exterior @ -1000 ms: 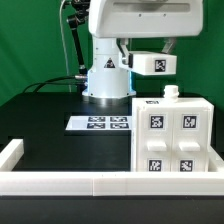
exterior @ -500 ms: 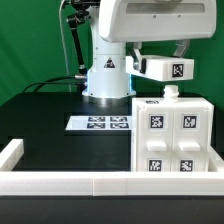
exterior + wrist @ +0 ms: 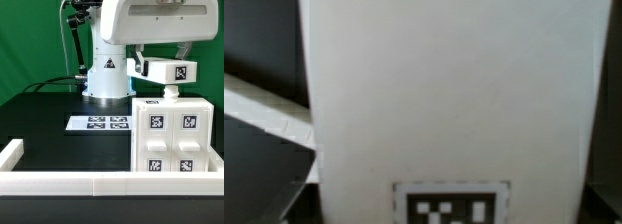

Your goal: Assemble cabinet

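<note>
The cabinet (image 3: 172,137) is a large white box with several square tags on its front, standing at the exterior view's right, with a small white peg (image 3: 172,93) sticking up from its top. My gripper (image 3: 160,66) is shut on a small white tagged panel (image 3: 170,72) and holds it just above the peg and the cabinet's top. In the wrist view the white panel (image 3: 446,100) fills most of the frame, with its tag (image 3: 452,205) at one edge. My fingers show at its two sides.
The marker board (image 3: 102,123) lies flat on the black table (image 3: 50,125) in front of the robot base (image 3: 105,78). A low white border rail (image 3: 90,182) runs along the front edge and up the exterior view's left side (image 3: 10,152).
My gripper has carried the tagged panel toward the exterior view's right and slightly down, so it now hangs over the cabinet's top. The cabinet has not moved.
</note>
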Available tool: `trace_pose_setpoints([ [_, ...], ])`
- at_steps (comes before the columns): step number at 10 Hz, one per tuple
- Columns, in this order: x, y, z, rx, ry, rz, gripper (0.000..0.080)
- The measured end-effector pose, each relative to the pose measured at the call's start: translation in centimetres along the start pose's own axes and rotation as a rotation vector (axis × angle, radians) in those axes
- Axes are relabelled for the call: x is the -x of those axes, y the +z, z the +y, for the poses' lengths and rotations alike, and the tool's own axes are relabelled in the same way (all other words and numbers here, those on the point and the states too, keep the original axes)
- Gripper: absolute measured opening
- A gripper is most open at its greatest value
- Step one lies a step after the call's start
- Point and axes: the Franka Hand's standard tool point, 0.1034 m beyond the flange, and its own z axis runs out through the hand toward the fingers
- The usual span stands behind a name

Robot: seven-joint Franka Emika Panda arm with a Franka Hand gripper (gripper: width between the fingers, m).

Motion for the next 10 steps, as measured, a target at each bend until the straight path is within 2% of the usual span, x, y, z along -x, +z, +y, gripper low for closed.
trace_pose_setpoints([
  [2,-0.88,0.18,0.24,0.003,-0.001,0.005,0.056],
  [4,-0.85,0.64,0.16,0.001,0.0,0.0,0.056],
  [10,-1.58,0.7,-0.56,0.003,-0.016,0.018,0.056],
])
